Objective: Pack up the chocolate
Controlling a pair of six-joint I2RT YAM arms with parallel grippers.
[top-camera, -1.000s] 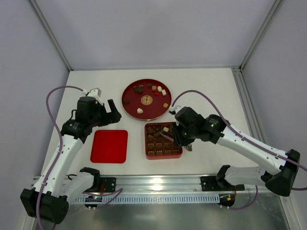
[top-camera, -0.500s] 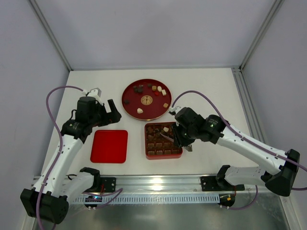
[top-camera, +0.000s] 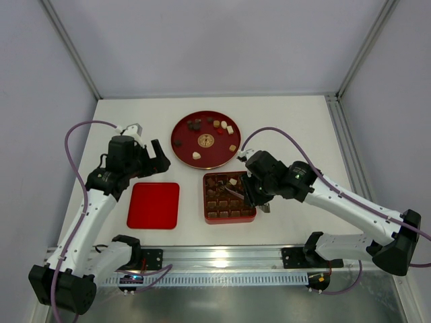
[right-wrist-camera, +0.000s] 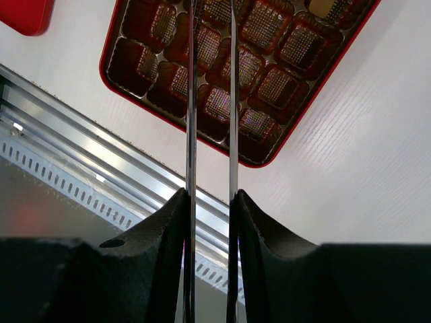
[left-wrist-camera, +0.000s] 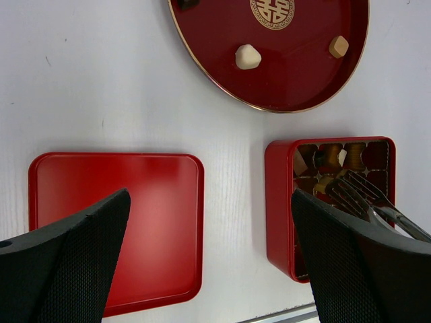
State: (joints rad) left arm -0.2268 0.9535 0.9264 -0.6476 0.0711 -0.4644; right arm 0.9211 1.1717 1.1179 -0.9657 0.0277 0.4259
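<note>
While tongs (left-wrist-camera: pixel 355 194) over box (top-camera: pixel 205 199), chocolate (top-camera: pixel 196 155) on plate (top-camera: pixel 214 156) behind

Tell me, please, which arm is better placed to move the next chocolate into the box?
The right arm. Its jaws are shut on the tongs, whose tips hang over the box, in front of the chocolates on the plate. The left arm has open, empty jaws near the lid.
</note>
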